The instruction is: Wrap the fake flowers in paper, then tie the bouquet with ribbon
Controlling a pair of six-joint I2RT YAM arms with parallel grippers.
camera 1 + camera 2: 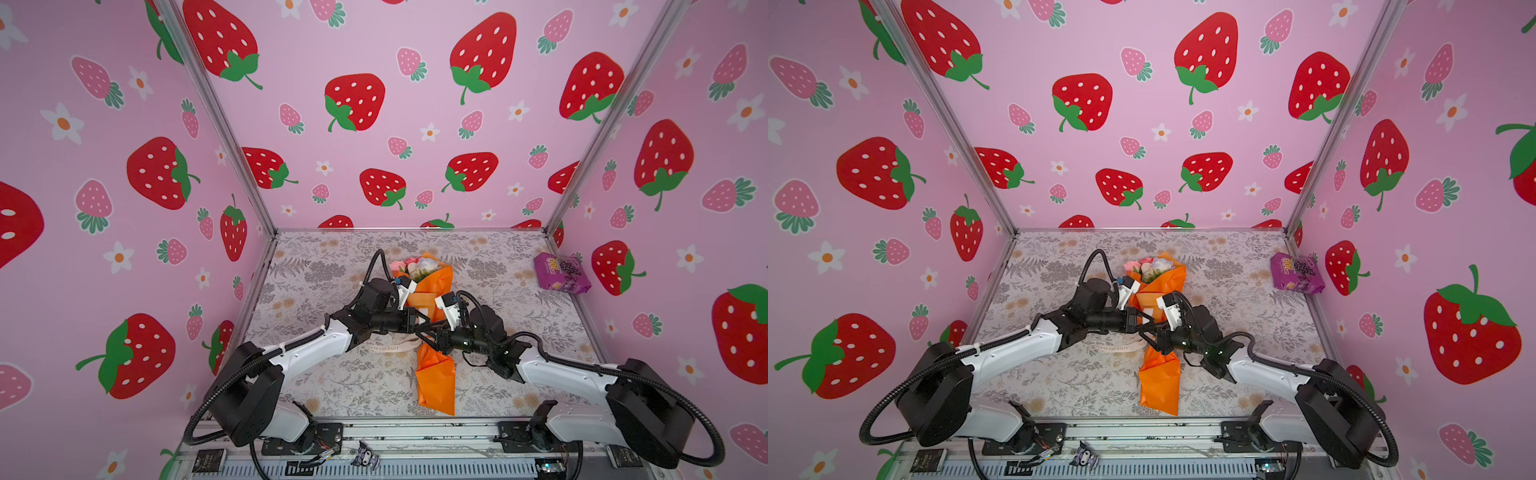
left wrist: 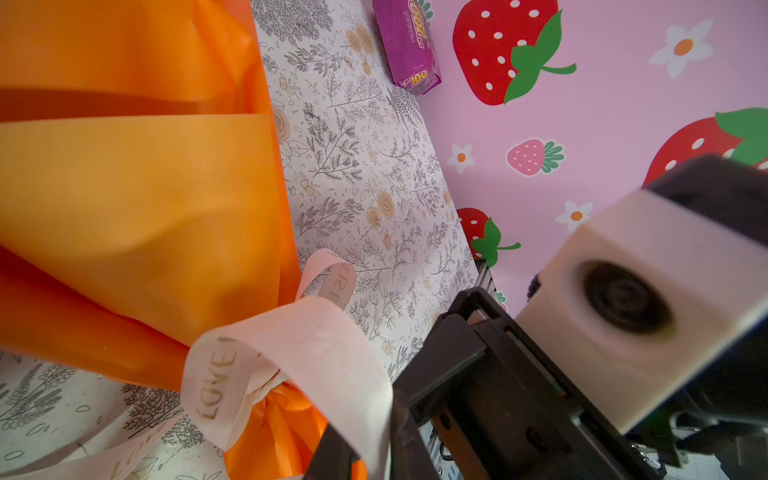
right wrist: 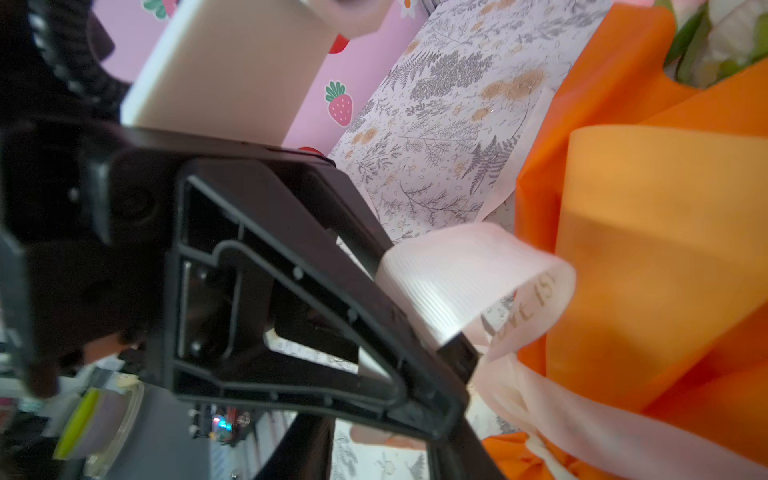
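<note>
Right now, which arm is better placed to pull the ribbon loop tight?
Left: the left fingers pinch the ribbon loop at the waist of the bouquet; what the right fingers hold is unclear.

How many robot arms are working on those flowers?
2: the left arm reaches in from the left, the right arm from the right, meeting over the bouquet.

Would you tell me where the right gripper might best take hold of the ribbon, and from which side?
Probably the small loop of the ribbon standing up off the table beside the orange wrap. The right gripper should come from its own side, jaws across the flat band: that loop is raised and free, and the wrap blocks the other side.
</note>
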